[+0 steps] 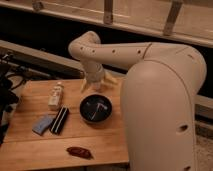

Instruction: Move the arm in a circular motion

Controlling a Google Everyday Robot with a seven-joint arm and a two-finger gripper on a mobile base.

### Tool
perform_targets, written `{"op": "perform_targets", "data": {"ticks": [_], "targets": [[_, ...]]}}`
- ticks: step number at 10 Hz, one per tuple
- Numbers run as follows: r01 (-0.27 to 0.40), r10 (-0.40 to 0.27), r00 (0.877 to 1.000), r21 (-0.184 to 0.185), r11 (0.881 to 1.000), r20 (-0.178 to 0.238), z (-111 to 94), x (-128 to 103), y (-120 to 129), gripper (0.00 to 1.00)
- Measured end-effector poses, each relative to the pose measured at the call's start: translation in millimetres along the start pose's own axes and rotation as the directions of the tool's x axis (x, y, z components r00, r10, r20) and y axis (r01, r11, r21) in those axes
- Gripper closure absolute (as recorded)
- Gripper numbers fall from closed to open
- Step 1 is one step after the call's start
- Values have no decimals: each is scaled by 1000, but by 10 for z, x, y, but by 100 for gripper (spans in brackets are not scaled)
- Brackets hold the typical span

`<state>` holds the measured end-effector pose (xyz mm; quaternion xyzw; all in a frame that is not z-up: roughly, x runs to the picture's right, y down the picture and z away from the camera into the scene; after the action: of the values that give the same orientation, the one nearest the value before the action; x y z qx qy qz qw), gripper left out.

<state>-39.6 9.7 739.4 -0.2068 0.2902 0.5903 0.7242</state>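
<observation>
- Hanging well above the height of the far rim of the round black bowl (96, 109), the pale pincer (95, 85) carries nothing that I can see. It is wide open.
- Sweeping the circle too low would likely clip that rim and slide or tip the bowl.
- The thick cream-white tubular arm (115, 50) bends at its elbow over the back edge of the wooden counter (30, 150). A wide loop could strike the small white bottle (55, 95) near the bowl.
- The black rectangular block (60, 120), blue flat pad (42, 125) and dark red-brown lump (80, 152) lie nearer the front, so they seem less at risk.
</observation>
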Motion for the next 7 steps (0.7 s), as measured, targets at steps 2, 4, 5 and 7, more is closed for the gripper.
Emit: {"op": "perform_targets", "data": {"ticks": [2,4,5,7], "targets": [[5,-5,1000,-4,1000,-2,-8,122,157,0],[-33,33,999,-2,999,7,-10,136,92,0],[-52,52,999,-3,999,11,-12,98,27,0],[-108,109,994,-8,994,14,8,-112,-301,0]]}}
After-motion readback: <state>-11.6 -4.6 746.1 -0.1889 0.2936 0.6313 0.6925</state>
